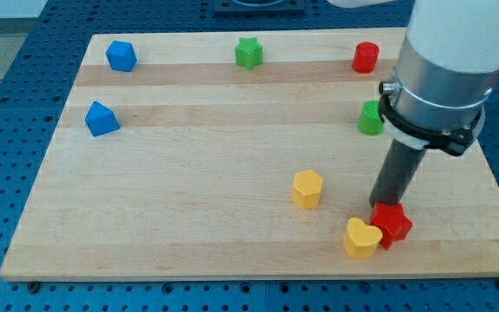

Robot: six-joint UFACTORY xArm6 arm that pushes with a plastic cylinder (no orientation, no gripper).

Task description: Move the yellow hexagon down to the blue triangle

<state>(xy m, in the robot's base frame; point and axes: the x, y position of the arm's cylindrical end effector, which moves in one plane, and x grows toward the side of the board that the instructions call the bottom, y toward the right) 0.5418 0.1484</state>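
Blocks on the wooden worktop (189,182) number eight. Two are yellow: the yellow hexagon (307,188) lies right of centre toward the bottom edge, and a yellow heart (361,238) sits near the bottom-right corner. Two are red: a red star (392,224) touches the yellow heart on its right side, and a red cylinder (366,57) stands near the top-right corner. Two are green: a green star (249,53) lies at the middle of the top edge, and a green block (370,119), partly hidden by the arm, lies near the right edge. Two are blue: a blue block (120,55) near the top-left corner and the blue triangle (101,119) near the left edge, well apart from the yellow hexagon.

No end effector jaws exist; my tip (385,205) rests against the red star's top side, right of the yellow hexagon and apart from it.
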